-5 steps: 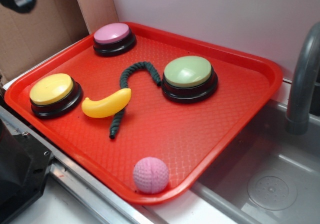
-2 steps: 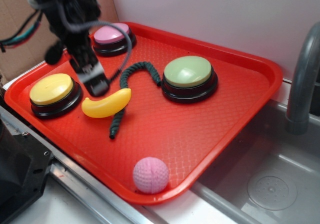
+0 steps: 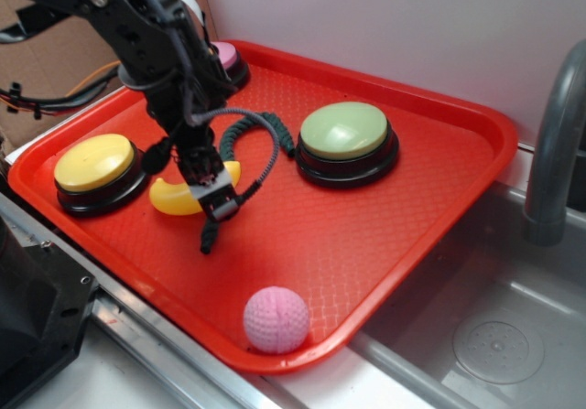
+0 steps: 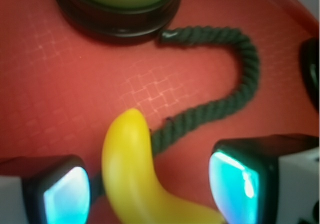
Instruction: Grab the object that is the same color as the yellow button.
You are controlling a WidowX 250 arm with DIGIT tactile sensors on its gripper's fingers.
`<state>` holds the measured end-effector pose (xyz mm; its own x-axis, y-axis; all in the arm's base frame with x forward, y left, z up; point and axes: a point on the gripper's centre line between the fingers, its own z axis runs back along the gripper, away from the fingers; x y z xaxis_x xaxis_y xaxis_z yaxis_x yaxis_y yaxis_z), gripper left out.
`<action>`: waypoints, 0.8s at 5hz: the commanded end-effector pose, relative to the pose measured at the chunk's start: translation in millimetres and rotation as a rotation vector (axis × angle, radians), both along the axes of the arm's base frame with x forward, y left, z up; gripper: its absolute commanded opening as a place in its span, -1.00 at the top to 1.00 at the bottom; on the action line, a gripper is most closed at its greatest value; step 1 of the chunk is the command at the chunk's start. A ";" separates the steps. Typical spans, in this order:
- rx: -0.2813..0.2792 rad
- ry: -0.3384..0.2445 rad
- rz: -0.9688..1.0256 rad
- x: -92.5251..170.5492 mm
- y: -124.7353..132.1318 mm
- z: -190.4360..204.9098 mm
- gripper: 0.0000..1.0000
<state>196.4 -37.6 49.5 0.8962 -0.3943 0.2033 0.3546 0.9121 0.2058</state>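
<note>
In the wrist view the gripper [image 4: 145, 184] straddles the banana [image 4: 132, 176] with its jaws spread wide, 1 pad [image 4: 65, 194] at lower left and 1 at lower right, each glowing cyan. The left pad sits just beside the fruit's flank; the right one stands apart from it, and neither clearly presses on it, so nothing is held. The banana's rounded tip points up the picture toward the green button [image 4: 117, 3], its long axis running from that tip down and curving off to the lower right.

A dark twisted rope [image 4: 220, 98] passes under the banana's side, loops out to the right and ends just beside the green button's black base.

From the exterior view the banana [image 3: 169, 199] lies on the red tray [image 3: 366, 235], its long axis running left to right, partly covered by the gripper [image 3: 215, 194]. The yellow button [image 3: 94, 164] sits just left of it. Nearer the camera, a pink dimpled ball [image 3: 276, 320] rests at the tray's front rim. Farther back, the arm hides most of the pink button [image 3: 229, 57]. A grey faucet [image 3: 554, 144] rises over the sink [image 3: 494, 327] at right.
</note>
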 end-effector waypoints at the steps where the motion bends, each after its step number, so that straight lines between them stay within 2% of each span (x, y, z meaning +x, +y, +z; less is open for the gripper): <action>1: -0.086 0.014 -0.039 10.1 4.3 -11.6 -0.93; 2: -0.074 0.026 -0.026 11.0 5.7 -16.7 1.00; 4: -0.153 0.054 0.023 11.3 11.1 9.7 1.00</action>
